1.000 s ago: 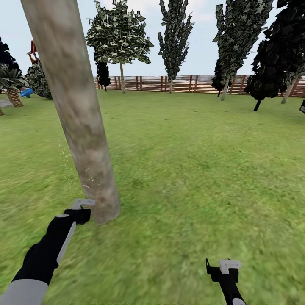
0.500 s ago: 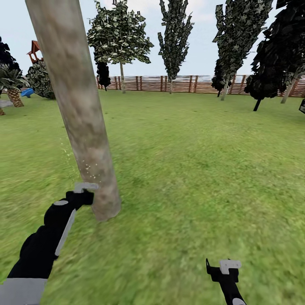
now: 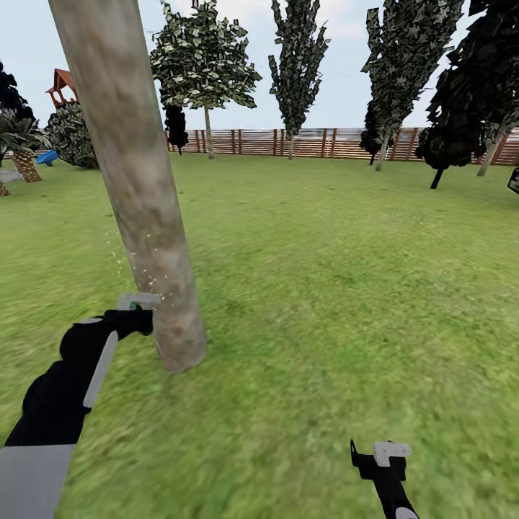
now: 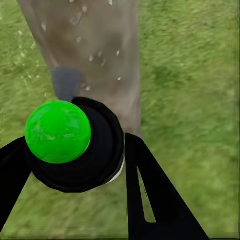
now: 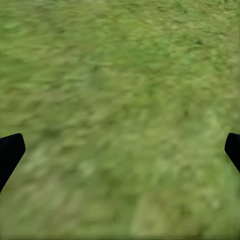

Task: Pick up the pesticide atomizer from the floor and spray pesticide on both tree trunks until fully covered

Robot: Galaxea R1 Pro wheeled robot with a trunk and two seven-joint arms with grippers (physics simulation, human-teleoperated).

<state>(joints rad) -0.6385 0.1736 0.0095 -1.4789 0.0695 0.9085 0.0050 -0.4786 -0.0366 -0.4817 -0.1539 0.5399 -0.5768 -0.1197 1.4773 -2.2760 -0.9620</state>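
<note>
The left gripper (image 4: 75, 165) is clamped on the pesticide atomizer (image 4: 72, 142), its green-capped head close against the lower tree trunk (image 3: 148, 216), where pale droplets speckle the bark. To cover it fully, sweep the nozzle slowly upward and around. The right gripper (image 5: 120, 150) hangs spread wide over the lawn (image 3: 346, 288).

Your tree trunk (image 3: 137, 180) looks smooth and matt, mottled grey-beige bark flecked with pale droplets. Atomizer (image 4: 75, 145): glossy green plastic cap on a matt black body. Lawn (image 3: 346, 288) is rough grass; fence (image 3: 317, 142) is slatted brown wood.
</note>
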